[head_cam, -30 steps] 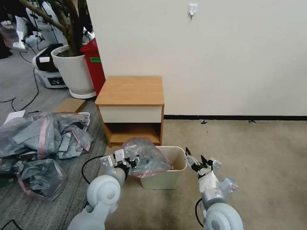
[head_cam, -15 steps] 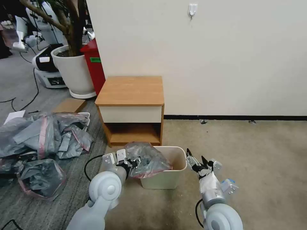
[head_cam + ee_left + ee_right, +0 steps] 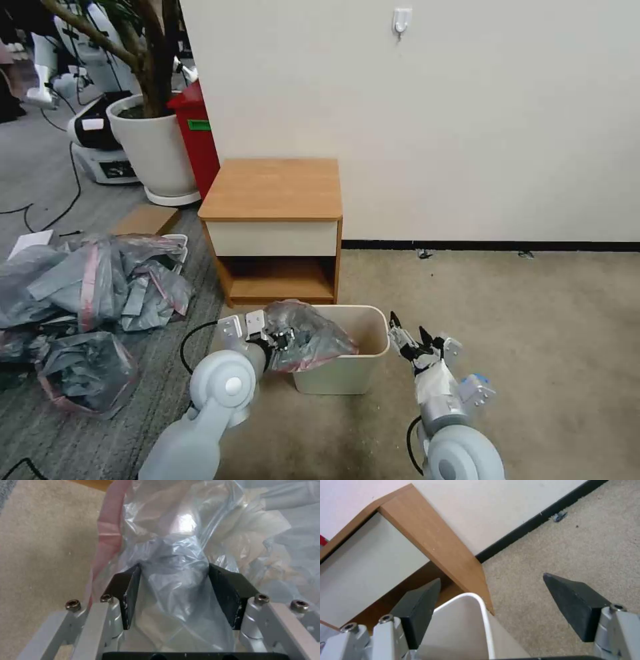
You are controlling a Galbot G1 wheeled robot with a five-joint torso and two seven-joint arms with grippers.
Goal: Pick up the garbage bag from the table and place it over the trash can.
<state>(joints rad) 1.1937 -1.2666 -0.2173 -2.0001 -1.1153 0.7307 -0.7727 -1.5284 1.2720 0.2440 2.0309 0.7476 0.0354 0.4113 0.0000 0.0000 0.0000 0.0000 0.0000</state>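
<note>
Bag resting over the left side of the bin

The left gripper (image 3: 279,337) is part open at the garbage bag (image 3: 308,335), which lies crumpled over the left rim of the trash can (image 3: 363,370), in front of the table (image 3: 273,189). The right gripper (image 3: 407,335) waits just beside the bin's right rim, fingers apart.

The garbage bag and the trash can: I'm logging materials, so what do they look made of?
The garbage bag, between the left gripper's parted fingers: thin translucent plastic film, glossy and crinkled. The trash can: apparently moulded beige plastic, with smooth walls and a rolled rim.
</note>
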